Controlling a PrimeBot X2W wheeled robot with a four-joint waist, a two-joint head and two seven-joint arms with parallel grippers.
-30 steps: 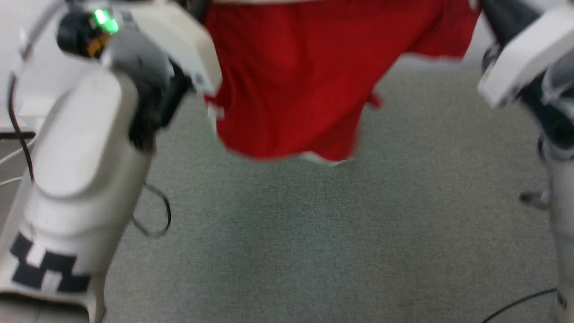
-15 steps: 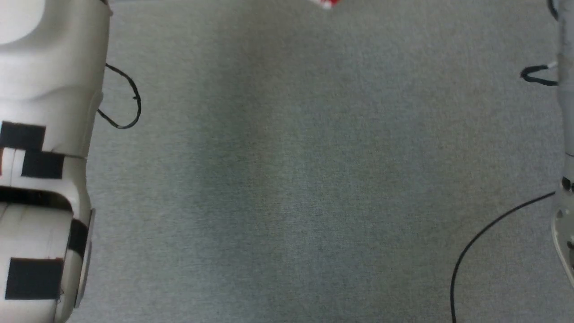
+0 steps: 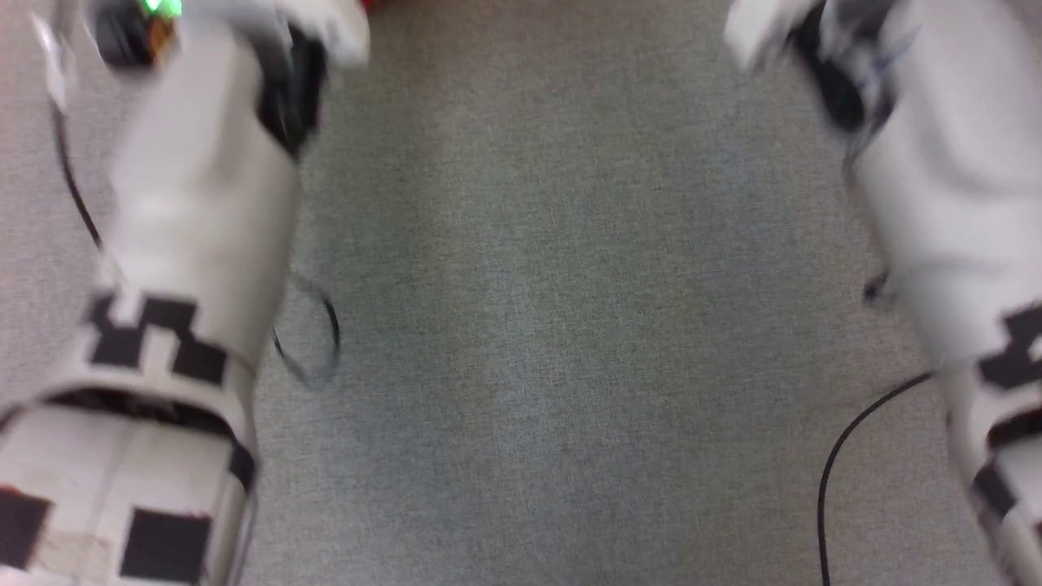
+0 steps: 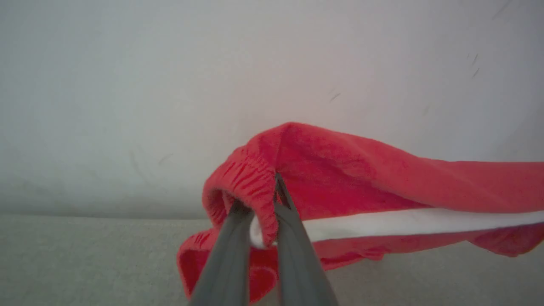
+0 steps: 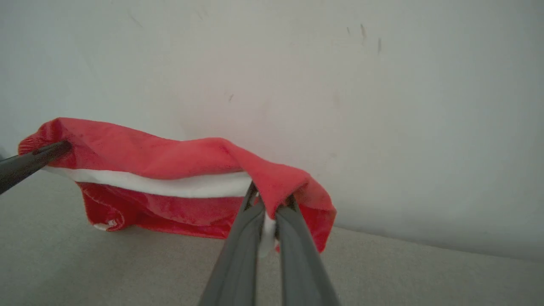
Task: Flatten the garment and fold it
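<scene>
The garment [image 4: 361,187], red with a white band, hangs stretched between my two grippers above the grey table top, in front of a pale wall. In the left wrist view my left gripper [image 4: 263,208] is shut on a bunched end of its red waistband. In the right wrist view my right gripper [image 5: 270,204] is shut on the other end of the garment [image 5: 170,161], and the left gripper's dark fingers [image 5: 25,165] pinch the far end at the left edge. The head view has a red sliver of the garment [image 3: 376,3] at its top edge.
A grey table top lies below, with my left forearm [image 3: 195,203] and right forearm [image 3: 944,179] at the sides of the head view, blurred. A black cable [image 3: 847,448] runs across the table top at the lower right. A pale wall [image 4: 255,63] stands close behind the garment.
The head camera has swung, so the picture shifted. A second ago the red garment filled the top of the head view; now just a sliver stays at the top edge. Both grips hold.
</scene>
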